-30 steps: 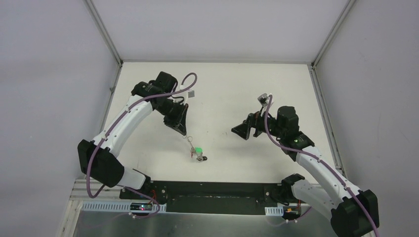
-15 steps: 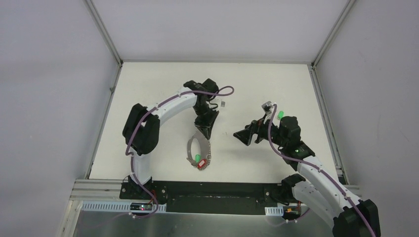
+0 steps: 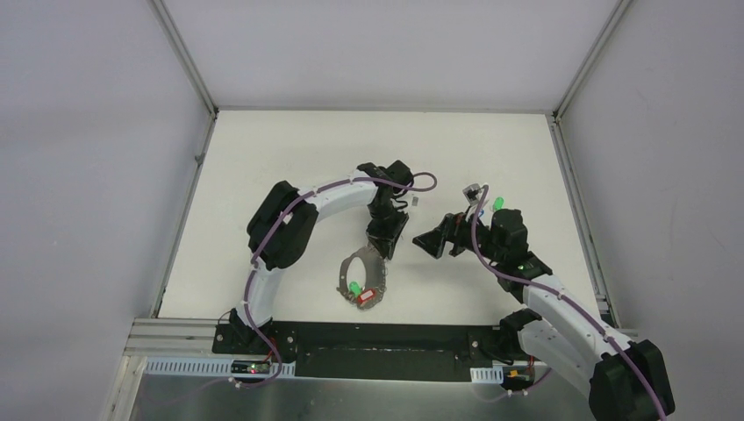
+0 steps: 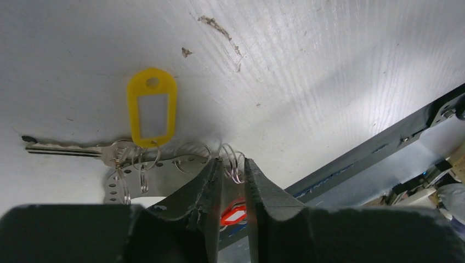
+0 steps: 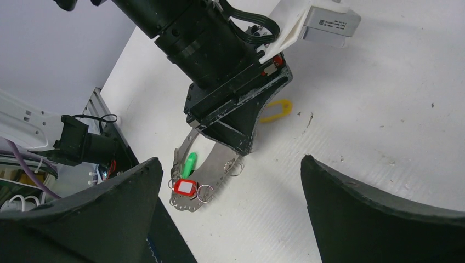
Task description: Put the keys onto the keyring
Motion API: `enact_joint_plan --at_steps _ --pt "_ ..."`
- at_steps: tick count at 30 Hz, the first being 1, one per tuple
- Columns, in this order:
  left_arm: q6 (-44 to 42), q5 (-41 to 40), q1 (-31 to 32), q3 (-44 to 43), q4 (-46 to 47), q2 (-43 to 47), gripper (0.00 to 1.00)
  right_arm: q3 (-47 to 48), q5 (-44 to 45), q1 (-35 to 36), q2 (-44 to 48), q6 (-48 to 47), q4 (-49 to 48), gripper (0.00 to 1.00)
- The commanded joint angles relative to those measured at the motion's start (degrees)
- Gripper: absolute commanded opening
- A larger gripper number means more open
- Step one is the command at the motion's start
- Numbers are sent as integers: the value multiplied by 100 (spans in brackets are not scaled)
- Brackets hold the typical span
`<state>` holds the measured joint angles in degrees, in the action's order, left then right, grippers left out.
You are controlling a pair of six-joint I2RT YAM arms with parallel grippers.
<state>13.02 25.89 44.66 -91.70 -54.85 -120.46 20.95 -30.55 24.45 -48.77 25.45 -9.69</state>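
The keyring [image 3: 349,271] is a flat, perforated silvery loop near the table's front middle. My left gripper [image 3: 383,253] is slightly open at its far edge; in the left wrist view [image 4: 233,167] the two fingers stand slightly apart beside small wire rings. A green tag [image 3: 354,287] and a red tag [image 3: 368,296] hang on the loop. In the left wrist view a yellow tag [image 4: 152,107] and a silvery key [image 4: 66,148] are ringed to it. My right gripper [image 3: 423,239] is open and empty just right of the left one, and the keyring shows in its view [image 5: 219,170].
The black base rail [image 3: 377,338] runs along the table's near edge just below the keyring. The left arm [image 3: 289,219] arcs across the table's middle. Grey walls enclose the white table [image 3: 263,158] on three sides.
My left gripper has swung right and nearer, carrying the keyring with its tags to just left of the right gripper. The right gripper has barely moved and stays open.
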Motion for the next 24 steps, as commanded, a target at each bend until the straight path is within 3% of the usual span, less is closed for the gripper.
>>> enact_joint_plan --at_steps 1,15,24 --pt "129 -408 69 -117 137 174 25 22 41 -28 18 144 -400 99" --pt "771 -1367 546 909 803 1227 31 52 85 -30 480 14 113 99" --pt "1127 -2160 503 1306 973 2419 38 189 -290 -11 116 -176 280 94"
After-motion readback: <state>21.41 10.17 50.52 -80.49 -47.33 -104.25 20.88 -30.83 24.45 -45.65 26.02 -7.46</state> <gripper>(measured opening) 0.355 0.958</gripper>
